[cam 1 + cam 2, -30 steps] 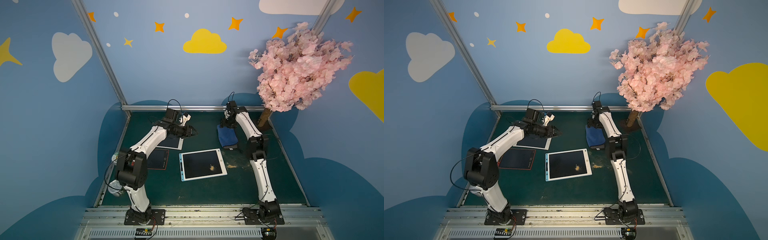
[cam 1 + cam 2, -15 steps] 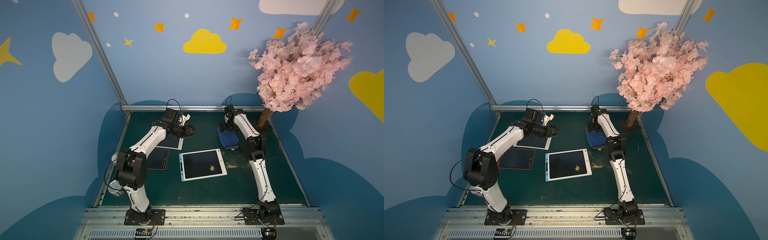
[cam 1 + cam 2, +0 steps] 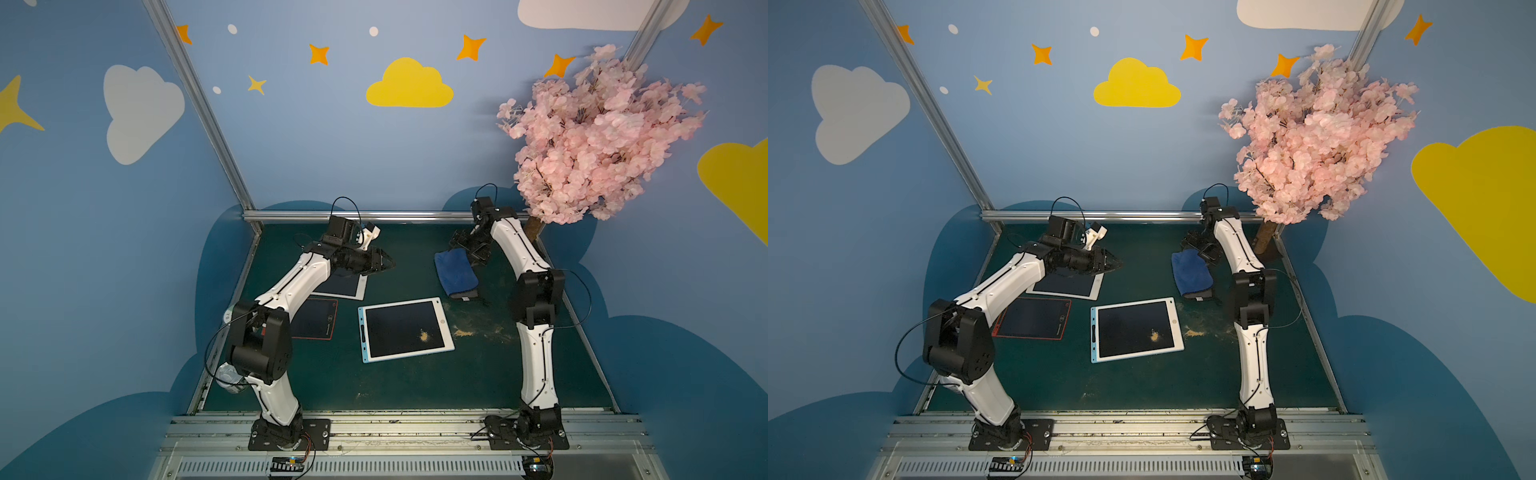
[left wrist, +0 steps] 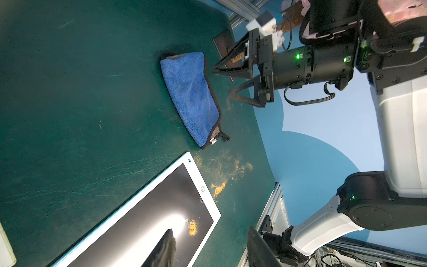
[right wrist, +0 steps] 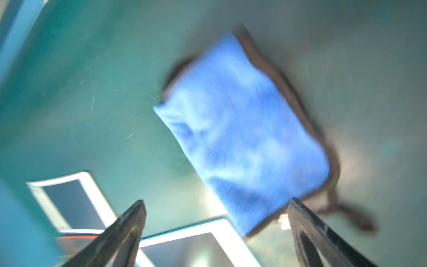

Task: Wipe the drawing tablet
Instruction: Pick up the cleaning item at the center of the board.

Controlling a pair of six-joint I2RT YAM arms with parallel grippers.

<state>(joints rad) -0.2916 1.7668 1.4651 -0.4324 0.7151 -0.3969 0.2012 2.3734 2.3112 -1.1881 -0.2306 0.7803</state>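
wiping not yet begun: the blue cloth is ungrasped just beside the wide-open right pincer; crumbs (orange) are seen on the tablet beyond the cloth.

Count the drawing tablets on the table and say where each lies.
3. The blue-framed tablet lies mid-table, crumbs on its screen; the red-framed tablet beside it, by the left arm; the white-framed tablet farther back, partly under that arm. More could hide beneath it.

White-framed drawing tablet lying flat, orange crumbs on dark screen; folded blue cloth nearby
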